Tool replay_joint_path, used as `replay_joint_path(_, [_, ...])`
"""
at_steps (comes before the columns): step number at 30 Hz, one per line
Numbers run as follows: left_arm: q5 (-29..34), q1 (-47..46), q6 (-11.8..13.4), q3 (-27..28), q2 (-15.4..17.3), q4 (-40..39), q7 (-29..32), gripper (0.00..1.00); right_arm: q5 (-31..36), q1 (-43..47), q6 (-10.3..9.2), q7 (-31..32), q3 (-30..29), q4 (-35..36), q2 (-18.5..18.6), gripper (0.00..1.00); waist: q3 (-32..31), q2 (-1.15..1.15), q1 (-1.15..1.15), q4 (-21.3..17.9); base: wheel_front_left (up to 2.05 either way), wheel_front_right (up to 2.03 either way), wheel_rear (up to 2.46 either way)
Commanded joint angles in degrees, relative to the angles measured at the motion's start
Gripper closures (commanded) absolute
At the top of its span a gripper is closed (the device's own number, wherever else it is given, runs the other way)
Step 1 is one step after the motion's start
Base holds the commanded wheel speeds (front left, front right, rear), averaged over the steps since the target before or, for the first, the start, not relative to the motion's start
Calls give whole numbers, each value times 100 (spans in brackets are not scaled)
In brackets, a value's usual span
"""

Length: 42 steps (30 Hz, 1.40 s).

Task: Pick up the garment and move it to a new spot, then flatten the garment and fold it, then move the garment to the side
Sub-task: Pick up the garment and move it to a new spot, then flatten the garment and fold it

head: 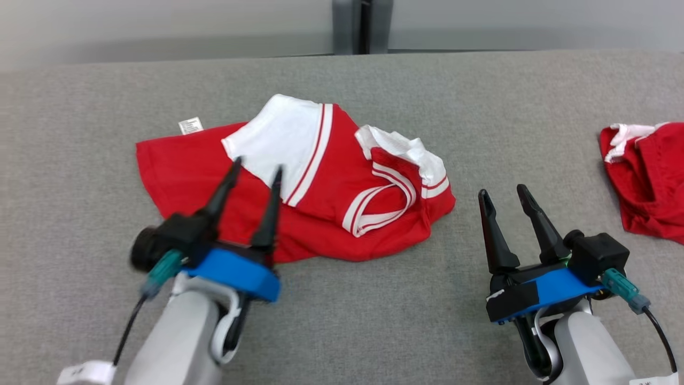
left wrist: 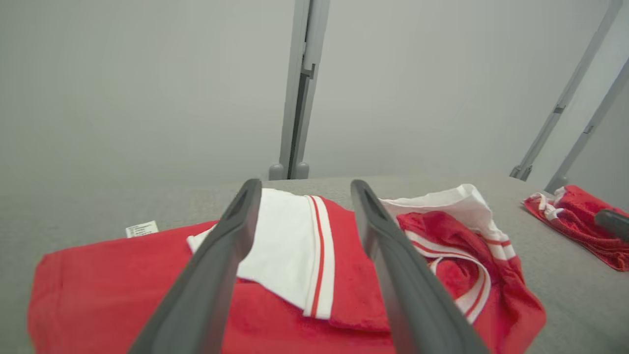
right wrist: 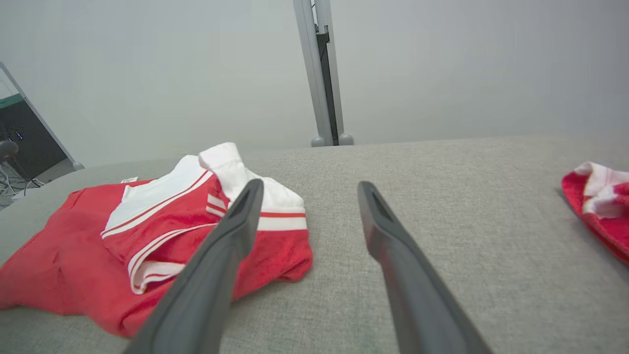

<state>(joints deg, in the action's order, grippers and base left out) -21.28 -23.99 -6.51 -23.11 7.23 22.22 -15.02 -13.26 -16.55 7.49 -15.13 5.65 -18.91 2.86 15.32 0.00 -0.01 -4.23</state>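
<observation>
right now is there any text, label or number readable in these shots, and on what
Nothing is legible.
Small white care label at the red and white fabric garment's far edge: print too small.
White paper tag lower left, another lower right in the head view: too blurred.

This looks like a robotics lab or test cell rather than a home or a shop. A wide tabletop covered in coarse grey woven fabric [head: 342, 331] serves as the work surface. Behind it, at twelve o'clock, a grey metal upright post [head: 363, 24] stands against plain pale grey partition walls [head: 160, 27]. In the left wrist view, two slanted grey metal struts [left wrist: 565, 98] rise along the wall at two o'clock. In the right wrist view, at nine o'clock, a dark flat panel in a grey frame [right wrist: 24, 137] stands beyond the tabletop's edge, with loose dark cables [right wrist: 12, 182] beneath it.
</observation>
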Motion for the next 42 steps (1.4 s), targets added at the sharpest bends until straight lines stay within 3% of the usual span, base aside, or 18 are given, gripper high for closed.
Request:
replay_joint_path(1, [124,288,39,336,57,-120,-18,0,18,73,0,0,-14,-17,15,0,-71,0,1,53,0,0,0])
replay_joint_path(8, [544,1311,-13,1480,-80,-489,-17,0,5,276,0,0,-117,-132,16,0,-442,0,1,167,0,0,0])
replay_joint_path(13, [774,1902,-75,1819,-280,-608,-18,0,-20,545,0,0,-251,-194,14,0,-759,0,1,184,0,0,0])
replay_joint_path(27, [872,2275,-103,1823,-426,-551,-18,0,131,849,0,0,-214,-262,14,0,-922,0,1,238,0,0,0])
replay_joint_path(35, [728,1987,-104,1514,-431,-479,-18,0,287,104,0,-1,612,-480,16,0,-571,0,1,604,0,0,0])
replay_joint_path(42, [512,1798,-105,1180,-433,-374,-18,0,402,-951,0,2,1263,-1384,17,0,-233,0,1,1165,0,0,0])
